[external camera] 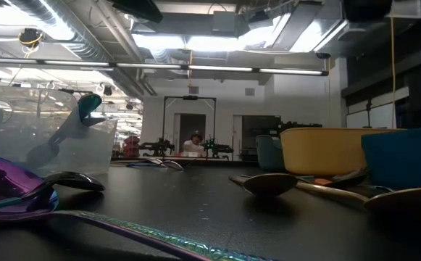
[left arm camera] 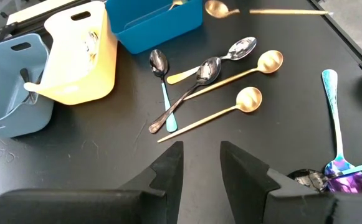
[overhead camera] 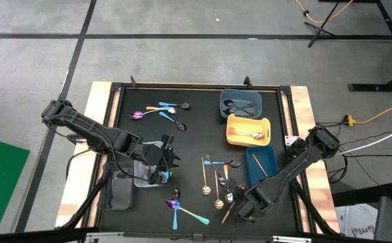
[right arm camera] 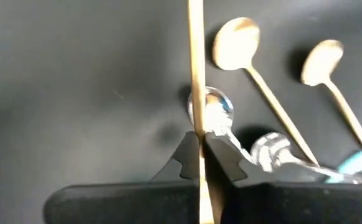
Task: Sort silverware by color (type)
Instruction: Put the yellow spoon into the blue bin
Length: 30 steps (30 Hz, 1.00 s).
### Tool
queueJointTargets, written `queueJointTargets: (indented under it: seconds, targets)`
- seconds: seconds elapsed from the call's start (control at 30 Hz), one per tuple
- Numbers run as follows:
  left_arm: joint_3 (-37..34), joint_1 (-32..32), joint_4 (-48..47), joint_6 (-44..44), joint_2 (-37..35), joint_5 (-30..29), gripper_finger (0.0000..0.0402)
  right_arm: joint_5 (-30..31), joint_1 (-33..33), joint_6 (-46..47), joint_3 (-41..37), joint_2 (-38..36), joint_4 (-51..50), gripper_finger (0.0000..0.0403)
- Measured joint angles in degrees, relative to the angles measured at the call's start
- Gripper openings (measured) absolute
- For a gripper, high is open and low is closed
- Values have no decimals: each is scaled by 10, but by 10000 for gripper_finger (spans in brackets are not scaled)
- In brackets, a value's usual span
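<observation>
Black table [overhead camera: 196, 142], scattered spoons [overhead camera: 212, 177], yellow tray [overhead camera: 247, 130], two blue trays [overhead camera: 241, 102]

From my feed I see the counter [overhead camera: 196, 138] covered by a black mat with light wood edges showing on both sides. Toward the right sit three trays in a staggered line: a grey-blue tray [overhead camera: 240, 102] farthest back, a yellow tray [overhead camera: 248, 130] just in front of it, and a deeper blue tray [overhead camera: 261, 165] nearest the front. A clear tray [overhead camera: 144, 173] sits on the left half. Around the counter I see grey floor [overhead camera: 182, 61] crossed by dark lines, a green patch [overhead camera: 0, 179] at the left, and an orange cable [overhead camera: 378, 113] at the right. Far back in the room a person [external camera: 193, 144] is visible.
</observation>
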Motion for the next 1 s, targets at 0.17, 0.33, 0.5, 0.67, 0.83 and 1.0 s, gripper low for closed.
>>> queueJointTargets:
  seconds: [0.17, 0.33, 0.5, 0.67, 0.83, 1.0]
  targets:
    - [0, 0, 0, 0, 0, 0, 100, 36, 0, 63, 50, 0, -84, 0]
    - [0, 0, 0, 0, 0, 0, 100, 64, 0, 124, 68, -11, -150, 0]
    - [0, 0, 0, 0, 0, 0, 100, 86, 0, 176, 66, -49, -189, 0]
    - [0, 0, 0, 0, 0, 0, 100, 111, 0, 236, 66, -96, -258, 0]
    - [0, 0, 0, 0, 0, 0, 100, 139, 0, 335, 65, -150, -336, 0]
    - [0, 0, 0, 0, 0, 0, 100, 182, 1, 449, 56, -222, -363, 0]
